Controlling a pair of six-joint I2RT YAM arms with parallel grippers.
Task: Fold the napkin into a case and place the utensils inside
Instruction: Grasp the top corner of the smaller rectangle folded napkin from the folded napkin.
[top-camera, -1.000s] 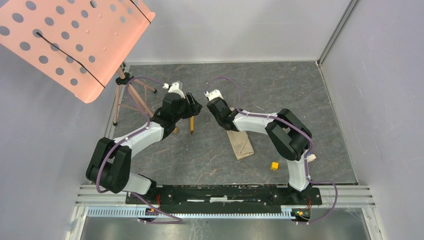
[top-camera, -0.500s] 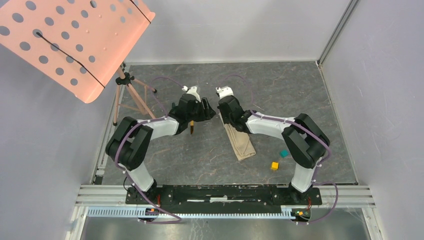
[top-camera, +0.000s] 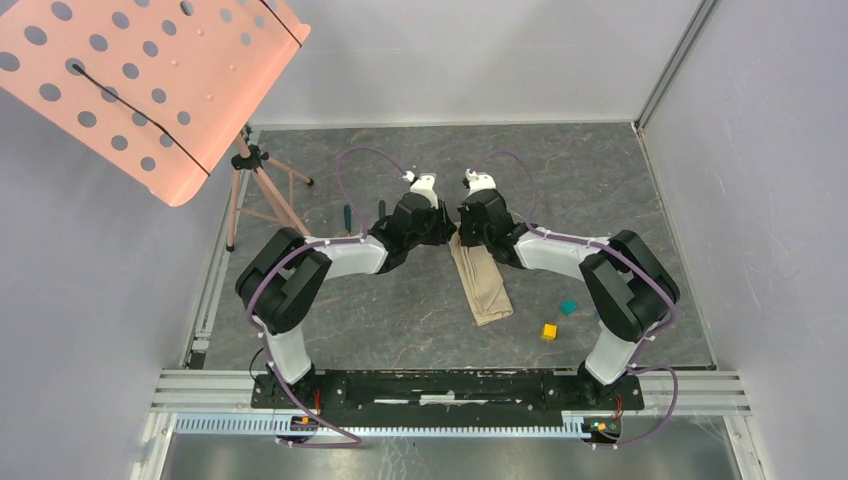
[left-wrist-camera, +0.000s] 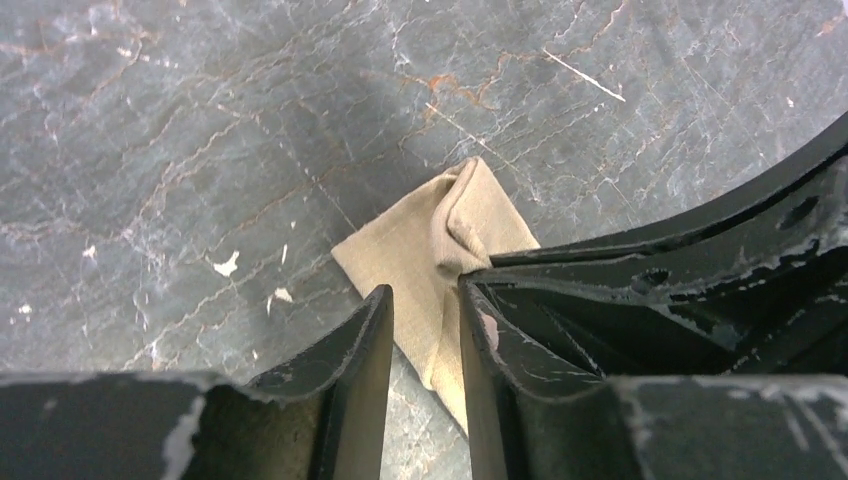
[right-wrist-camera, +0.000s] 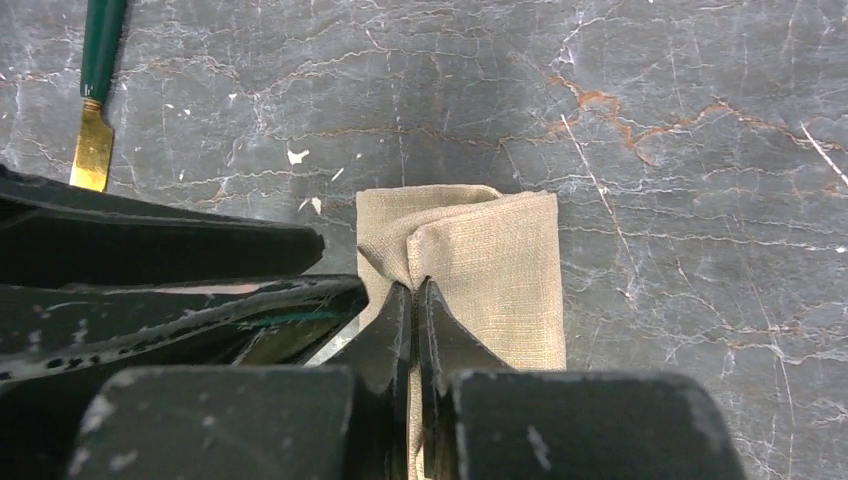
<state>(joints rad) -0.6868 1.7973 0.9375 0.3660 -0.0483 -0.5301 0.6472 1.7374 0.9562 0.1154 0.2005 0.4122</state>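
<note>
Both arms meet at the far end of the napkin, which lies folded into a long strip near the middle of the table. The right gripper is closed tight on a raised fold of the cloth. The left gripper has its jaws narrowly apart over the cloth's corner, and the knife lies further left.

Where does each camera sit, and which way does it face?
Top external: above and behind the arms, looking down on the table; left arm, right arm and napkin show.
Left wrist: on the left arm, looking down past the left gripper, jaws apart, at the napkin.
Right wrist: looking down past the right gripper, pinching the napkin; knife top left.
Shared: both wrist views show the napkin's same end.
</note>
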